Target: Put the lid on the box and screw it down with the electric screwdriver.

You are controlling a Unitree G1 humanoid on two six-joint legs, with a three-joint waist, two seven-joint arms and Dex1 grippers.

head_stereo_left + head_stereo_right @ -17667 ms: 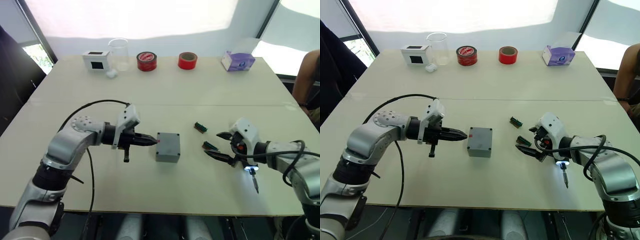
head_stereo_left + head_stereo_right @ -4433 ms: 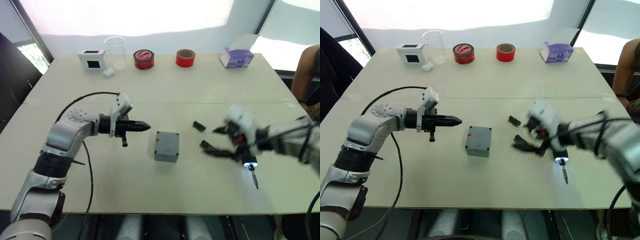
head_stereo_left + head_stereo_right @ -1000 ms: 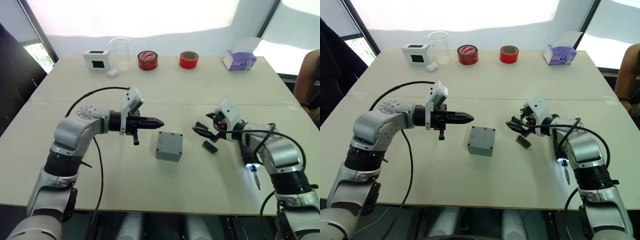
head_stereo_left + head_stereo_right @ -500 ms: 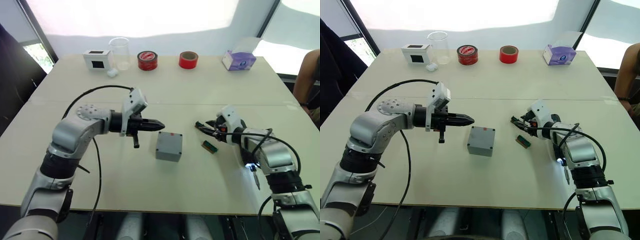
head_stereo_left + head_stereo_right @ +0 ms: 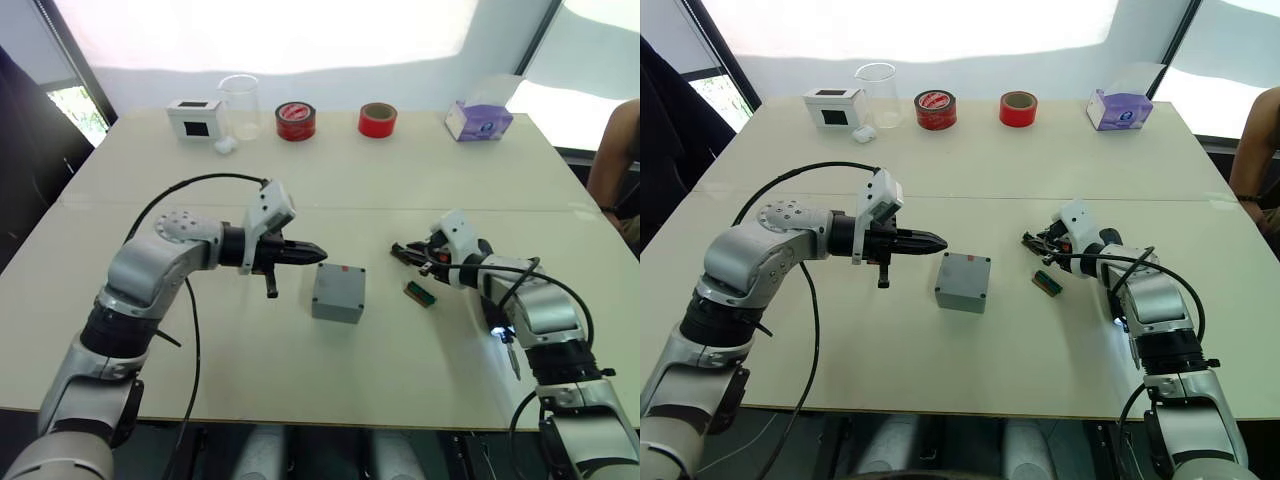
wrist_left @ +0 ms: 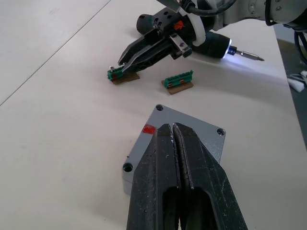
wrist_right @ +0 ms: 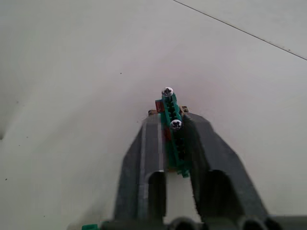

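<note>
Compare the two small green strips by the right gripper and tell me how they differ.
The farther strip is clamped between the fingers of the right gripper. The nearer strip lies free on the table. The farther strip shows two screw heads in the right wrist view. None can be made out on the nearer strip. Both are short green strips on brown bases, to the right of the grey box.

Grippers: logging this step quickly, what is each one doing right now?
Left gripper: shut, empty, above the box.
Right gripper: shut on the green screw strip.
</note>
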